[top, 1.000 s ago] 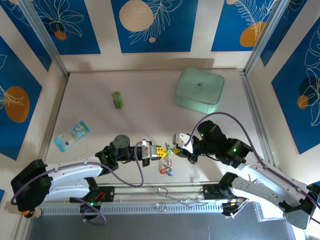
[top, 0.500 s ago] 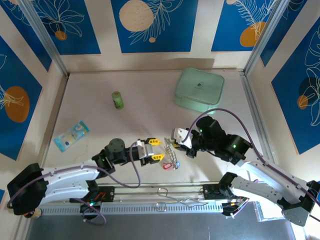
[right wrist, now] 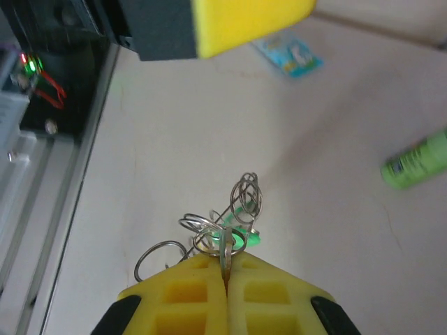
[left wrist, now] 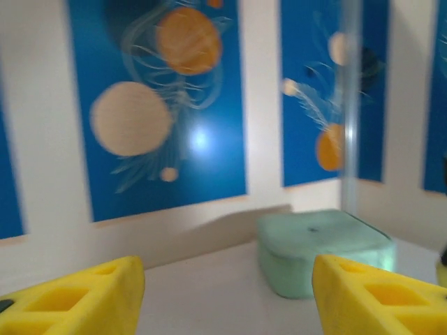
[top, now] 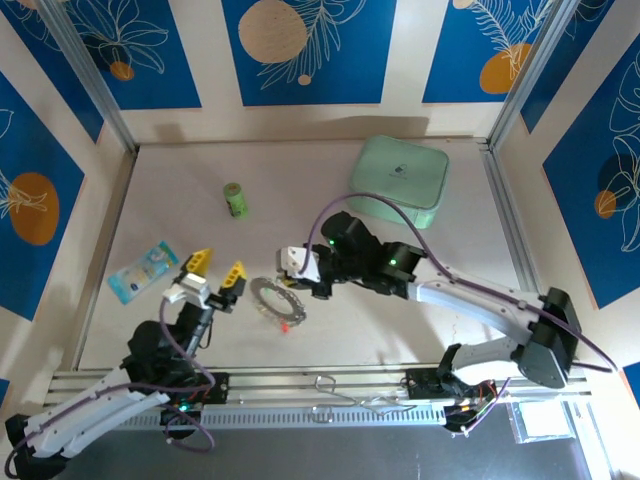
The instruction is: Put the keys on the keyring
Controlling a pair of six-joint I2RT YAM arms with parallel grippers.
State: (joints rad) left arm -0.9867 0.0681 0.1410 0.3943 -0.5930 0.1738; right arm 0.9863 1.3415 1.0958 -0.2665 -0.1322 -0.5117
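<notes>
The keyring (top: 275, 298) is held high over the table centre, a beaded silvery ring with several keys on it, one red-tagged (top: 285, 325). My right gripper (top: 296, 275) is shut on the ring's right edge. In the right wrist view its yellow pads (right wrist: 188, 293) pinch a metal ring, with small silver loops and a green-tagged key (right wrist: 241, 237) bunched just beyond the right gripper (right wrist: 225, 269). My left gripper (top: 217, 266) hovers to the left of the ring, open and apart from it. In the left wrist view the left gripper (left wrist: 227, 293) has nothing between its fingertips.
A mint-green box (top: 398, 180) stands at the back right, also ahead in the left wrist view as a mint-green box (left wrist: 321, 248). A green bottle (top: 235, 200) lies at the back centre-left. A blue packet (top: 145, 270) lies left of my left gripper.
My left gripper has opened, let go of the keys and pulled back to the left. My right gripper has carried the keyring leftwards and farther from the near edge.
</notes>
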